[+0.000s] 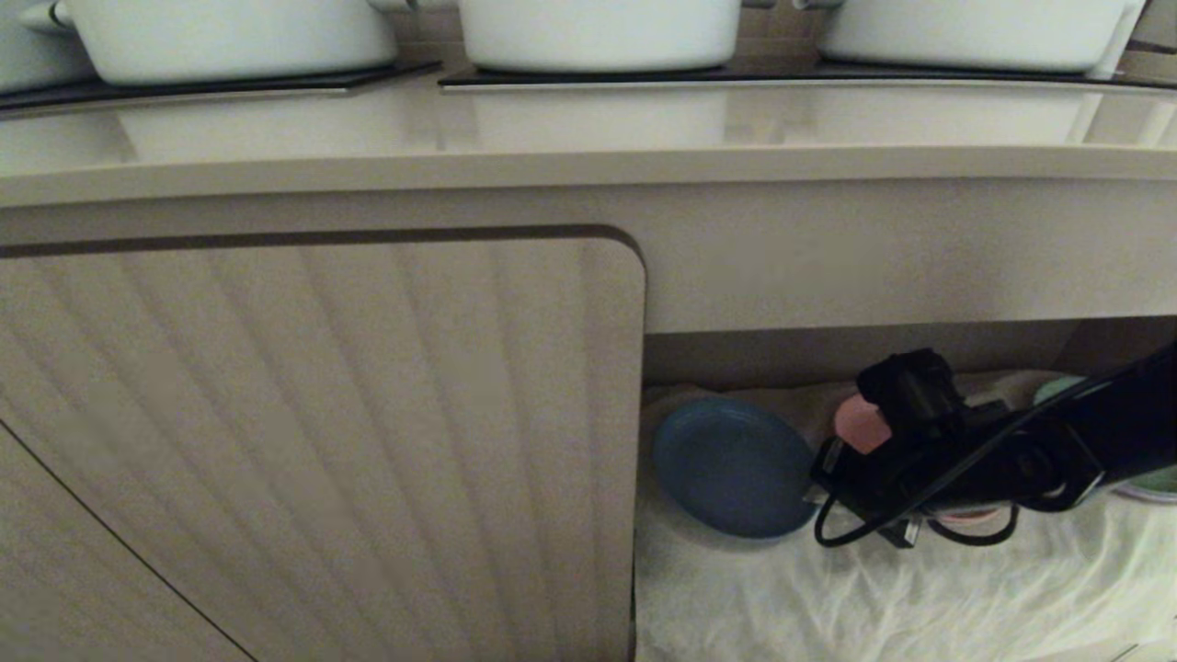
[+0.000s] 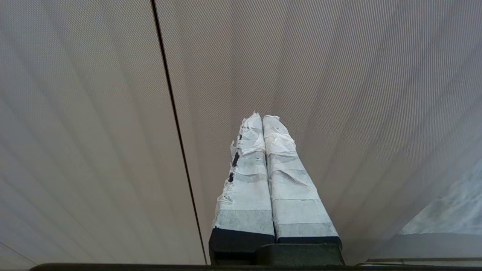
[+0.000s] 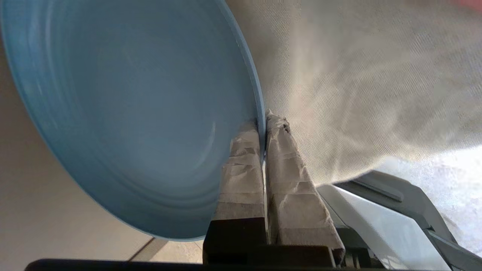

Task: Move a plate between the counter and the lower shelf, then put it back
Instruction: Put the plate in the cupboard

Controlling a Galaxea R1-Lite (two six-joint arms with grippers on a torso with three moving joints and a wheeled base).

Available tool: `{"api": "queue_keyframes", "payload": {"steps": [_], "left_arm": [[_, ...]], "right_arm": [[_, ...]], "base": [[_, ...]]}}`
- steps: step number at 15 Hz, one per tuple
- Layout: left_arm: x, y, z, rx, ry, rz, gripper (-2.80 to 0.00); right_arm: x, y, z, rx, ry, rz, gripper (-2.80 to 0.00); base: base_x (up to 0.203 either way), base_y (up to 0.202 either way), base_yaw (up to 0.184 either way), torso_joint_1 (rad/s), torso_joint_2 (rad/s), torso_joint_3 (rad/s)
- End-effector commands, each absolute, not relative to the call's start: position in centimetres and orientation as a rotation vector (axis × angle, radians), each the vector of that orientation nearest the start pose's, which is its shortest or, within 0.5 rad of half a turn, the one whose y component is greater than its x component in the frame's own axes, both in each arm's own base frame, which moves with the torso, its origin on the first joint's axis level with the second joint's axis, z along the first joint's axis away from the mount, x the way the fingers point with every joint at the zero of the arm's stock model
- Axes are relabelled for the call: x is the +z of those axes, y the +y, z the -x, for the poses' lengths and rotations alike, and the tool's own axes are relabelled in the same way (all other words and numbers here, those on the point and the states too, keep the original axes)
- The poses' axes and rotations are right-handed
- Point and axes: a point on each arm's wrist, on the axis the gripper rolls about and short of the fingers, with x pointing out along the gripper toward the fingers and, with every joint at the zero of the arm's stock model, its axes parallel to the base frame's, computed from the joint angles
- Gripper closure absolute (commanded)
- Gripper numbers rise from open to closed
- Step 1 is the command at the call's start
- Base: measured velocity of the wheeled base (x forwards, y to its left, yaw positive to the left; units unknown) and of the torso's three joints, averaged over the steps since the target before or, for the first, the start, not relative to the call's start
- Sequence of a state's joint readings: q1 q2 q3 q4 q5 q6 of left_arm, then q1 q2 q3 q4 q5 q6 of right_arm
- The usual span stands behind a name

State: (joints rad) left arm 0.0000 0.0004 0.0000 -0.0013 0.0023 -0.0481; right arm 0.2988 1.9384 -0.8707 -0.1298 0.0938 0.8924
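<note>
Up on the worktop (image 1: 588, 129) sit 4 white pots (image 1: 598, 32). Down in the lower shelf (image 1: 883, 588), w/ 1 pink plate (image 1: 860, 423) behind, the right hand (image 3: 263, 124) pinches 1 blue plate (image 1: 731, 467) by its rim. Left hand (image 2: 262, 122) is squeezed shut, holding nothing, by the cupboard door (image 1: 313, 441).

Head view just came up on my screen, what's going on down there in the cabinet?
The right gripper is shut on the rim of the light blue round plate, holding it tilted inside the lower shelf, over the wrinkled white cloth on its floor. A pink plate sits behind the arm. The glossy beige counter above carries white pots. The left gripper is shut and empty, facing the ribbed cabinet door.
</note>
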Motion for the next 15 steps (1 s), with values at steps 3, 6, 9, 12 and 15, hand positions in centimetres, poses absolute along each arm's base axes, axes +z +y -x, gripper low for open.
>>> {"api": "queue_keyframes", "payload": {"steps": [3,6,9,12,15], "left_arm": [[7.6,0.0,2.3,0.003,-0.002,0.049,0.00],[7.6,0.0,2.3,0.003,-0.002,0.049,0.00],[7.6,0.0,2.3,0.003,-0.002,0.049,0.00],[7.6,0.0,2.3,0.003,-0.002,0.049,0.00],[7.6,0.0,2.3,0.003,-0.002,0.048,0.00]], "right_arm": [[7.8,10.2,-31.5,-0.070,1.024,-0.721,0.00],[7.5,10.4,-31.7,-0.069,1.031,-0.717,0.00],[7.2,10.6,-31.8,-0.067,1.037,-0.714,0.00],[6.9,10.8,-31.9,-0.065,1.043,-0.709,0.00],[6.4,11.1,-31.9,-0.068,1.057,-0.703,0.00]], "base": [[0.000,0.000,0.000,0.000,0.00,0.000],[0.000,0.000,0.000,0.000,0.00,0.000],[0.000,0.000,0.000,0.000,0.00,0.000],[0.000,0.000,0.000,0.000,0.00,0.000],[0.000,0.000,0.000,0.000,0.00,0.000]]}}
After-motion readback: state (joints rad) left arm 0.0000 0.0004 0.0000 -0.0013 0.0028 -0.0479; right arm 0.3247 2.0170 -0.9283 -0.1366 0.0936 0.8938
